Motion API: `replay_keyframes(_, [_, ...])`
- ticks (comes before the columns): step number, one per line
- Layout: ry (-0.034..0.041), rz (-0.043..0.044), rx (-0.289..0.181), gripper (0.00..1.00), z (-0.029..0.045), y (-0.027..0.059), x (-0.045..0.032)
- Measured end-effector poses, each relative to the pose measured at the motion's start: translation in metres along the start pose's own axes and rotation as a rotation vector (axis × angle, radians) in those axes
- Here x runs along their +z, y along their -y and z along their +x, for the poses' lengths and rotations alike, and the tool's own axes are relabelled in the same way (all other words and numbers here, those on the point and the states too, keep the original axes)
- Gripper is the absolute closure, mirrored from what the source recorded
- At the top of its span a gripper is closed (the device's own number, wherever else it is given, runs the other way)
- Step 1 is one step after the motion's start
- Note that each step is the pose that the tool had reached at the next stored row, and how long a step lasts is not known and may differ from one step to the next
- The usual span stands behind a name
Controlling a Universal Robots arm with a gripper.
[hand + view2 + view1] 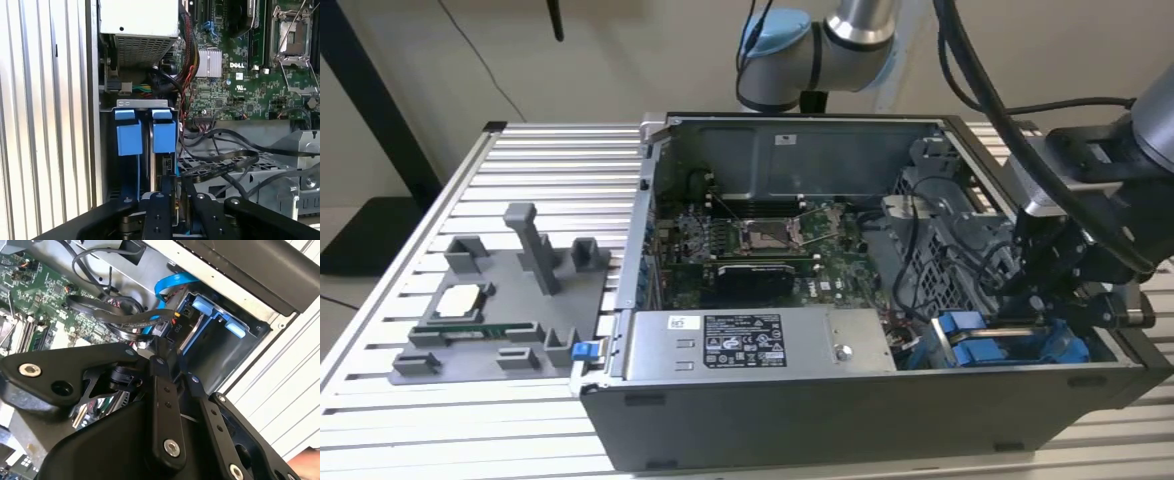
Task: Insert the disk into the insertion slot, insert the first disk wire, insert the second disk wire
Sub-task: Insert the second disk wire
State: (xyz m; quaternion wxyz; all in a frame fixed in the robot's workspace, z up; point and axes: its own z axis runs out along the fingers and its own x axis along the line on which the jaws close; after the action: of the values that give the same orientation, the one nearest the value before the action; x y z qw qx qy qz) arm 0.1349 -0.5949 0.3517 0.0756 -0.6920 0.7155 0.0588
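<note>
A black label [727, 342] crowded with fine white print sits on the power supply [854, 345], just in front of the motherboard [761, 235]. I can't make out its words. White lettering [237, 65] marks the motherboard itself, beside a silver heatsink [208, 62].

end effector [1023, 305] tips hidden in insertion slot [1014, 345]

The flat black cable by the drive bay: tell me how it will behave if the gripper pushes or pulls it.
Probably floppy: the flat black cable sags in a loose curve over the motherboard, so a push would likely bend it aside. It looks thin and light. Pulled, it may snag, since other wires crowd around it by the insertion slot.
</note>
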Motion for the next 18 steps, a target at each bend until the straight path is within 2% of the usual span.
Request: replay_keyframes(18, [-0.0003,-0.0011,0.001,0.00,-0.0041,0.0005,-0.0211])
